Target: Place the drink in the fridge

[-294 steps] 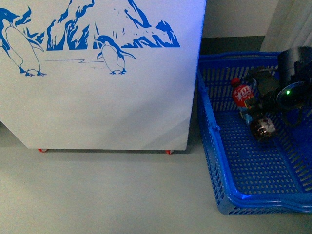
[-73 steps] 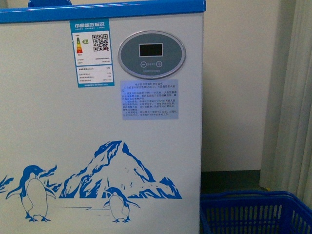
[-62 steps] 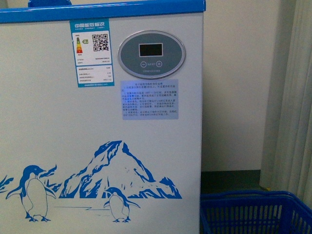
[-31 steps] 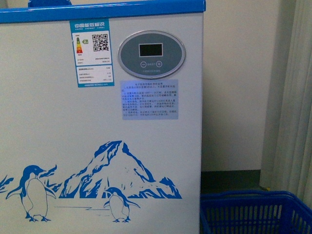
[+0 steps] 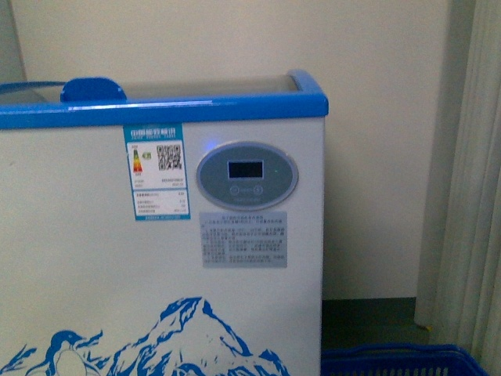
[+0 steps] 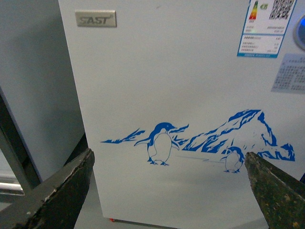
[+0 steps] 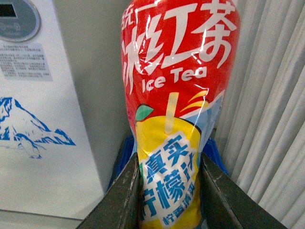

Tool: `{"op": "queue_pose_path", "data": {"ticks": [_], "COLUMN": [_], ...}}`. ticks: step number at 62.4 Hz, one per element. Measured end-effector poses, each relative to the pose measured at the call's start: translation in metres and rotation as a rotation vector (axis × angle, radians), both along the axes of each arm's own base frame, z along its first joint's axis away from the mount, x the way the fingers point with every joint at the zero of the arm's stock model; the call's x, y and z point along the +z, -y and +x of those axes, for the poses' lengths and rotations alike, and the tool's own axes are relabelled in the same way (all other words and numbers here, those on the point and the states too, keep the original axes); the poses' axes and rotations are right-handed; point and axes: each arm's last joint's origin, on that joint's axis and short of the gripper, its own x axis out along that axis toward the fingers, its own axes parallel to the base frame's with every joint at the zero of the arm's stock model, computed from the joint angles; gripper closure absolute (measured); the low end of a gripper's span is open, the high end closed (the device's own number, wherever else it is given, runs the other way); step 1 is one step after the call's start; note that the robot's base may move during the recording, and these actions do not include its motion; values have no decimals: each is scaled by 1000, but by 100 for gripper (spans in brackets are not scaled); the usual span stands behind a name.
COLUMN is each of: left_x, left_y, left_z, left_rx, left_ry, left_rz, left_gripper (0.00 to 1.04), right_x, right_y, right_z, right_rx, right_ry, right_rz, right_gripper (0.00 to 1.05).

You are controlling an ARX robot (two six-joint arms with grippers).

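Two grippers: what has each got?

The right gripper is clamped on the drink, its fingers pressing the yellow lower part of the label from both sides. The left gripper is spread wide with nothing between its fingers, facing the penguin picture.

Where is the drink relative to the fridge?

Outside it, upright, off to the right of the fridge, between its white side and the curtain. The blue basket shows low behind it.

And the fridge top?

A blue rim with a curved glass lid above it. Whether the lid is slid open I cannot tell. A grey control panel sits on the front near the right edge.
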Motion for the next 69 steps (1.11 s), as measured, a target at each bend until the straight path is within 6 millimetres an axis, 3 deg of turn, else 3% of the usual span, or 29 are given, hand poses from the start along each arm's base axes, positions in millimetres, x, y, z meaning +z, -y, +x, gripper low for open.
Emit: {"op": "queue_pose_path", "data": {"ticks": [69], "left_x": [0], "left_y": [0], "left_z": [0], "left_rx": [0], "left_ry": [0], "left_rz": [0], "left_gripper": [8], "right_x": [0], "right_y": [0], "right_z": [0], "right_rx": [0], "right_ry": [0], "right_rz": [0], "right_gripper": [75]}}
